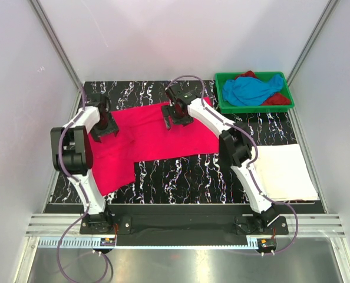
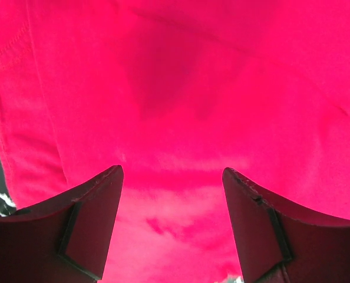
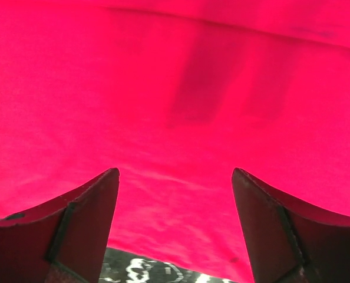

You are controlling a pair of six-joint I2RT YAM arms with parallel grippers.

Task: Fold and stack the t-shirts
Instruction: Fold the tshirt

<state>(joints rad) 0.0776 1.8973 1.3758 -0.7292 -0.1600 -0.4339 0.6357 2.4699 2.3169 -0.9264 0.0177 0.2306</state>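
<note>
Left gripper (image 2: 172,172) and right gripper (image 3: 175,172) both stand spread wide, pinching nothing. Each hangs directly over the hot pink t-shirt (image 1: 157,138), which lies flat below on the surface (image 1: 187,177). Its long axis runs left to right. The left gripper is over its left end, the right over its far edge right of middle, so each arm likely takes its own side.

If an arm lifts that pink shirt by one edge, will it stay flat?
Probably not: the pink shirt lies limp with soft creases, so it would likely drape and sag. It looks thin, so probably light. Pushed across the table, it may bunch.
</note>
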